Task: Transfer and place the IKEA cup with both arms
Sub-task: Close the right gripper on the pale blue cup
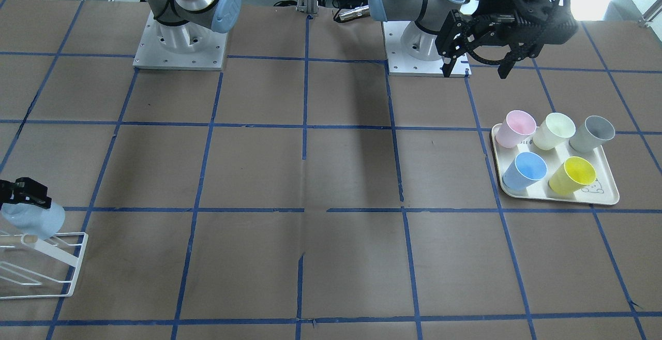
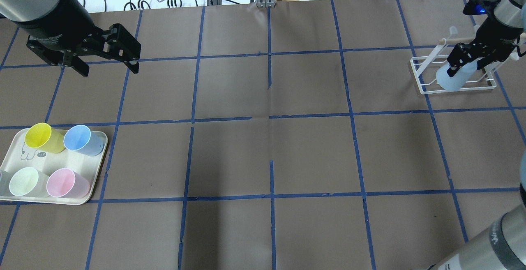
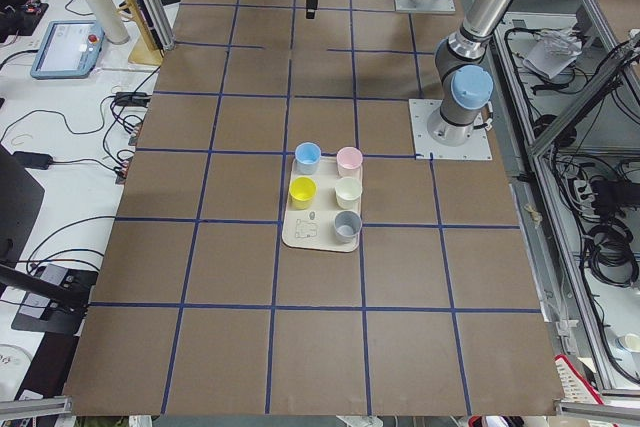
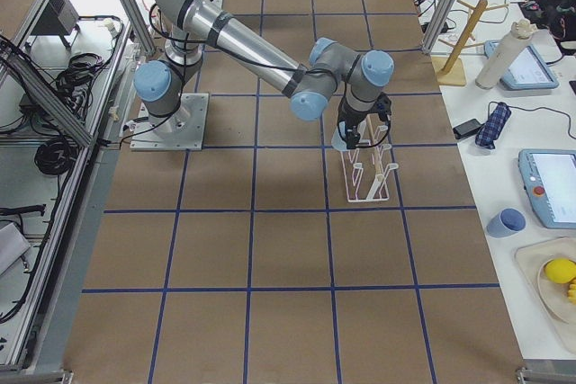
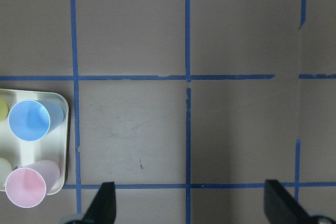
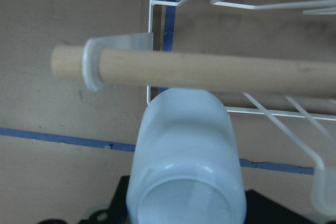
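Picking step: R gripper (image 2: pixel 466 66) clamped on IKEA cup (image 2: pixel 451 80), tilted at rack (image 2: pixel 416 76). Next: lift off rack, carry away. L gripper (image 2: pixel 110 70) spread wide, empty, far from rack.

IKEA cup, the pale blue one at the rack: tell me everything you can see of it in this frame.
The IKEA cup is a small pale icy-blue tumbler, tapered, with no handle, of slightly translucent-looking plastic. The right gripper clamps it tipped over, so its closed base faces the wrist camera and its mouth end points toward the white wire rack, just below the rack's wooden bar. It hangs over one end of the rack. Whether it touches bar or wire cannot be told.
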